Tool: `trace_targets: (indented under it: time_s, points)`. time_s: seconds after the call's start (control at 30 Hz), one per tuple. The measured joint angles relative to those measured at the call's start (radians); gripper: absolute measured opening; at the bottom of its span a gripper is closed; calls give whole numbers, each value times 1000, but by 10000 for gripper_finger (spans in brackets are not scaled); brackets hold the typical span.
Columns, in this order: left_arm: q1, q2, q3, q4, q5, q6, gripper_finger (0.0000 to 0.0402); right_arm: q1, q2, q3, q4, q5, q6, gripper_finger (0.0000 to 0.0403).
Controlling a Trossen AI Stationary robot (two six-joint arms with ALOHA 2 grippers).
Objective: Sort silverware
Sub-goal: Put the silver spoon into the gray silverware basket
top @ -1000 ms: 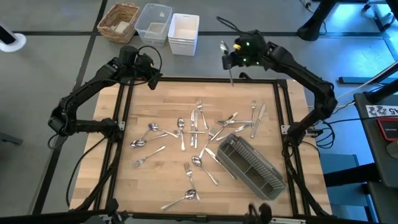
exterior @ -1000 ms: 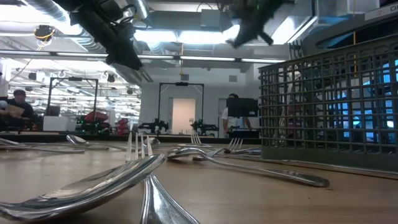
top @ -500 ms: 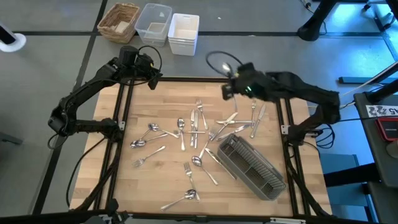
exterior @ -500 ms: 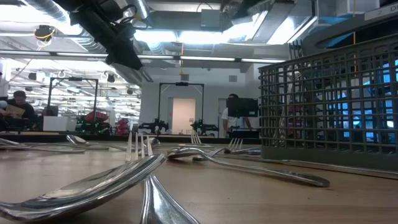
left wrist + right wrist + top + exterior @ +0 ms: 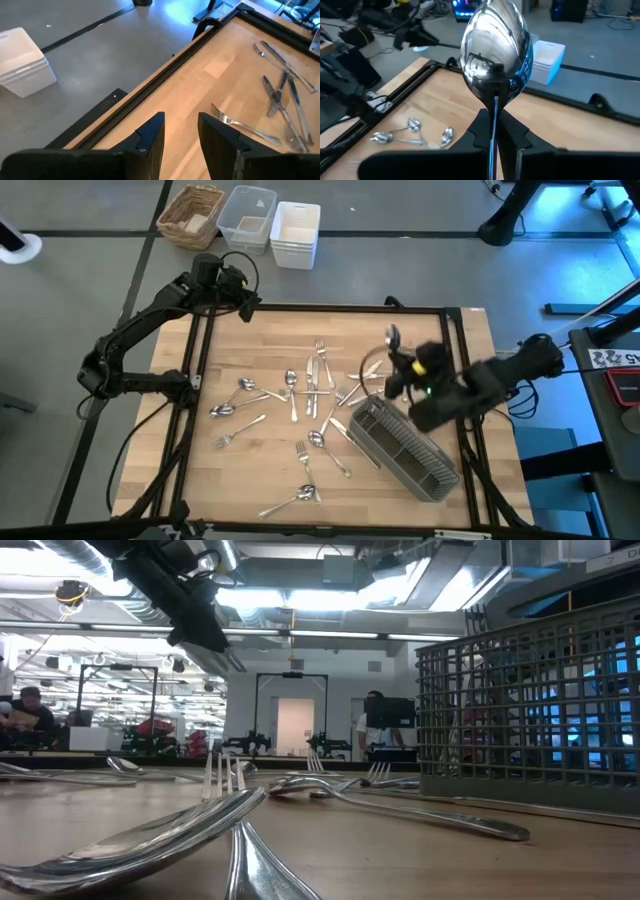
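Note:
Several forks, spoons and knives of the silverware [image 5: 310, 385] lie scattered on the wooden table. The grey slatted caddy [image 5: 405, 445] lies near the right edge, on the table. My right gripper [image 5: 397, 366] hovers above the caddy's far end, shut on a shiny spoon [image 5: 495, 50] whose bowl [image 5: 392, 336] points toward the far edge. My left gripper [image 5: 180, 137] hangs over the table's far left corner [image 5: 245, 305], open, with nothing between its fingers. My right gripper pinches the spoon's handle [image 5: 493, 109] between its two fingers, just behind the bowl. The bowl sticks out beyond the fingertips, rounded back toward the wrist camera. The spoon is lifted clear of the table and caddy; the rest of the handle shows as a thin strip between the fingers.
Beyond the far edge stand a wicker basket [image 5: 190, 215], a clear tub [image 5: 247, 218] and a white tub [image 5: 296, 232]. A black frame [image 5: 330, 308] runs round the table. The near left part of the table is bare wood [image 5: 230, 480].
My right gripper has swung with the spoon from beyond the table's far edge toward the near right, to a place above the caddy's far end, turning as it went. It has stayed shut on the spoon. The left arm has kept its place.

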Motion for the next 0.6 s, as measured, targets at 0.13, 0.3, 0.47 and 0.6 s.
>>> trace_targets:
  time_s: [0.13, 0.3, 0.47, 0.6]
  points:
    - [0, 0, 0, 0, 0, -1, 111, 107, 0, -116, 23, 48, 124, 11]
    - [0, 0, 0, 0, 0, -10, 111, 208, 3, -262, 133, 76, 137, 12]
    - [0, 0, 0, 0, 0, -12, 111, 270, 3, -353, 209, 120, 135, 12]
    - [0, 0, 0, -2, 0, -13, 111, 297, 3, -416, 231, 104, 134, 12]
